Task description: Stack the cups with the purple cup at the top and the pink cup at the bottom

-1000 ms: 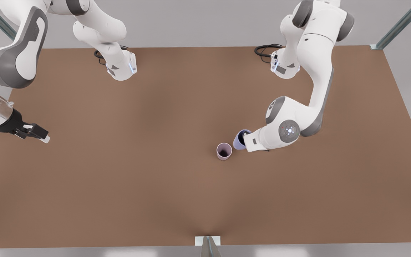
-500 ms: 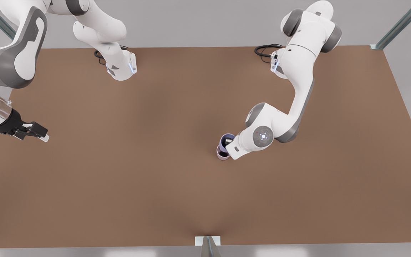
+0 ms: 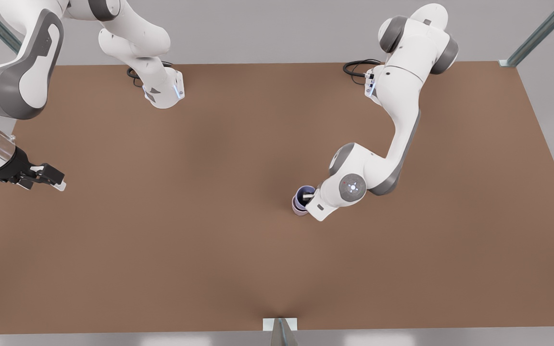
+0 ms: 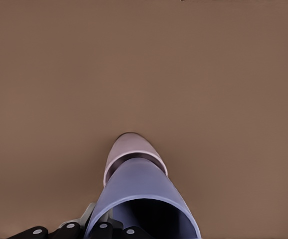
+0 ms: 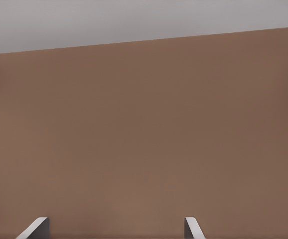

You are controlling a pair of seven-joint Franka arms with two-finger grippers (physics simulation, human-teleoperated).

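The pink cup (image 3: pixel 297 210) stands upright on the brown table, right of centre in the front view. The purple cup (image 3: pixel 303 194) sits directly above it, its lower part inside the pink cup's mouth. My left gripper (image 3: pixel 308 196) is shut on the purple cup's rim, with one finger inside the cup. In the left wrist view the purple cup (image 4: pixel 139 191) is close up and the pink cup (image 4: pixel 132 146) shows beneath it. My right gripper (image 3: pixel 56 183) waits open at the front view's far left edge, its fingertips (image 5: pixel 35 226) apart over bare table.
The brown table (image 3: pixel 185 240) stretches wide around the cups. Both arm bases (image 3: pixel 164 91) stand along the far edge with black cables beside them. A small metal bracket (image 3: pixel 280 325) sits at the near edge.
The left gripper carried the purple cup toward the front view's left, over the pink cup, then lowered it into the pink cup. The right arm barely moved.
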